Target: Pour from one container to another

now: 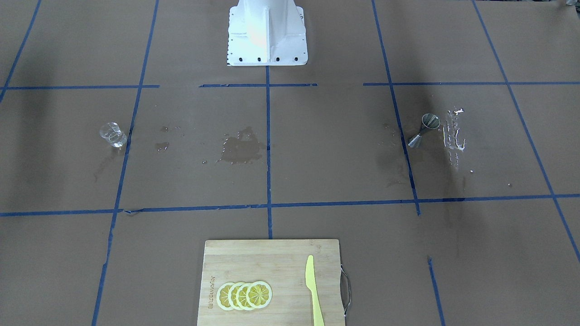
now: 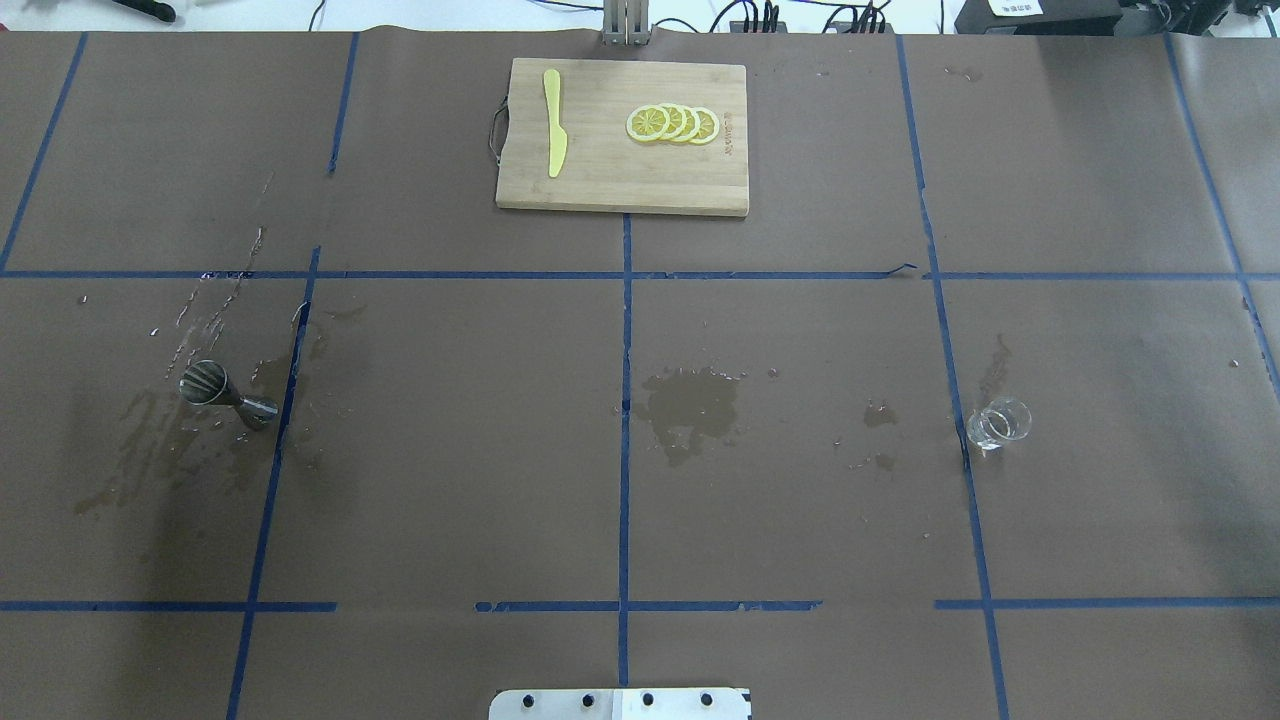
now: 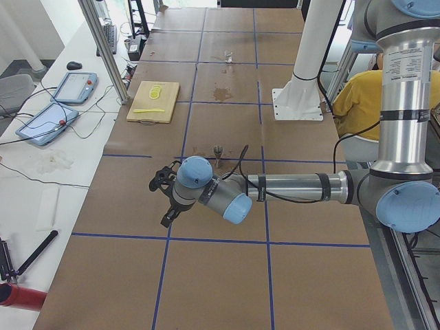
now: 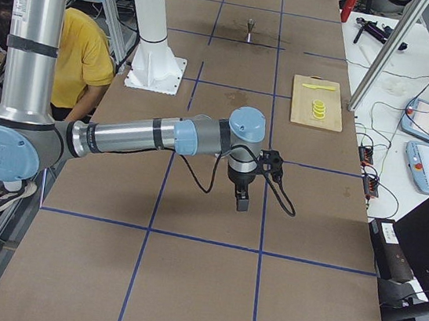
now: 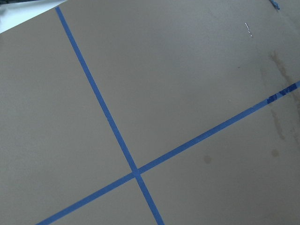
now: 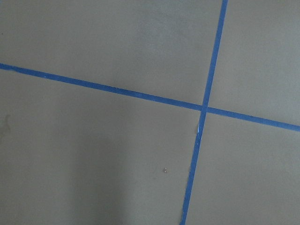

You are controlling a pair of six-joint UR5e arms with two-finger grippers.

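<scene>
Fingers on the left gripper [image 3: 167, 217] and the right gripper [image 4: 240, 203] show only in the two side views, so I cannot tell if they are wide or narrow. I see nothing held in them. Both hang over bare brown paper [image 2: 800, 500], well apart from the two cups, and each wrist camera sees only paper and blue tape [image 5: 101, 105]

One cup is a small metal cup [image 2: 225, 390]. It stands up on the robot's left side, just beside a blue line. The other is a little clear glass [image 2: 997, 422]. It stands on the robot's right side, also just beside a blue line. The two are well apart. I cannot tell if the glass has water in it

Shiny drops [image 1: 454, 136] lie near the metal cup, and a dark wet patch [image 2: 690, 405] sits in the middle between the cups

I think no pouring is going on right now. No cup is picked up. To pour, one gripper must grab a cup and bring it over the other cup

Far across the table is a wooden board [image 2: 600, 185] with lemon slices [image 2: 672, 123] and a yellow knife [image 2: 554, 122]. A person in yellow [image 3: 357, 96] sits behind the robot
</scene>
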